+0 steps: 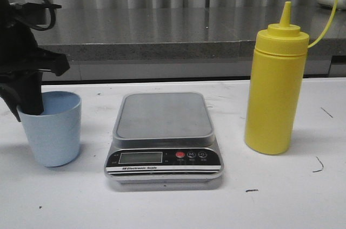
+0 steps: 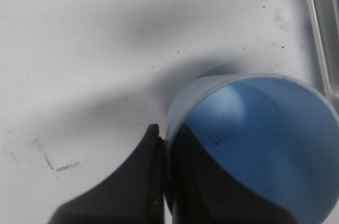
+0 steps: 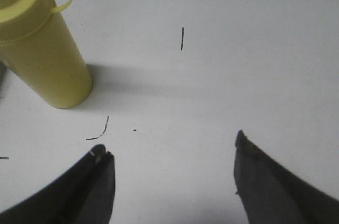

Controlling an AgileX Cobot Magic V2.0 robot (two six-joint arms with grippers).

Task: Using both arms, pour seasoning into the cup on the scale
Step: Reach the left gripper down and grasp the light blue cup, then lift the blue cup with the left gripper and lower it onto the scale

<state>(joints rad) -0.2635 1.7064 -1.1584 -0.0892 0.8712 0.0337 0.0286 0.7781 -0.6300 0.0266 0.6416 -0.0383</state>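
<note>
While my left gripper (image 2: 165, 181) pinches the cup (image 1: 51, 129) rim, the scale (image 1: 164, 115) beside it stays bare; my right gripper (image 3: 172, 166) hangs spread, the bottle (image 3: 39, 49) ahead ungrasped.

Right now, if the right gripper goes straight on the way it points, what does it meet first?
Probably only the bare table. The open right gripper points past the yellow bottle, which stands off to one side, though depth is unclear.

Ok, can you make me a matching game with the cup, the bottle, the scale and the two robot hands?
Things:
1. cup
2. bottle
3. scale
4. right hand

States:
A. open over bare table
B. nothing on its platform
C. standing with its cap off
D. pinched at the rim by the left hand

Pairs: 1-D, 2-C, 3-B, 4-A
</note>
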